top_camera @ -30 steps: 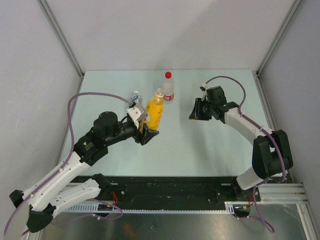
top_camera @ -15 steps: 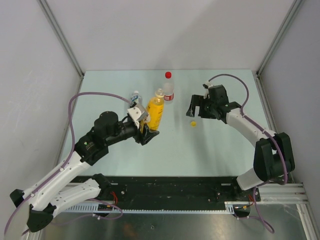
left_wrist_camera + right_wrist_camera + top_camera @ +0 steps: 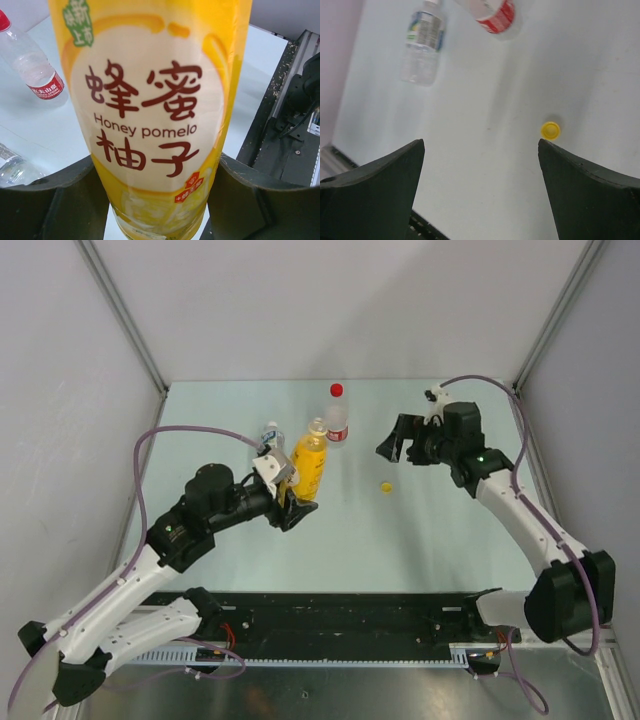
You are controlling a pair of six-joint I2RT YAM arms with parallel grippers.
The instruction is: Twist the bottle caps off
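Observation:
The yellow-orange bottle [image 3: 310,465] is held in the air above mid-table with its neck bare. My left gripper [image 3: 292,504] is shut on its lower body, and the dark fingers [image 3: 55,200] press both sides of the "Honey pomelo" bottle [image 3: 155,110]. The yellow cap [image 3: 385,486] lies loose on the table to its right. Up and to the right of that cap [image 3: 550,130], my right gripper [image 3: 396,446] hangs open and empty [image 3: 481,144]. The red-label bottle [image 3: 337,422] keeps its red cap [image 3: 336,389]. The blue-label bottle [image 3: 272,435] carries a white cap [image 3: 270,425].
The pale green table [image 3: 420,530] is walled by grey panels at the left, back and right. A black rail [image 3: 340,625] with the arm bases runs along the near edge. A purple cable [image 3: 190,430] loops over the left arm.
My right gripper has opened and let the yellow cap fall to the table, then drawn back upward. The left gripper and the bottle in it have stayed put.

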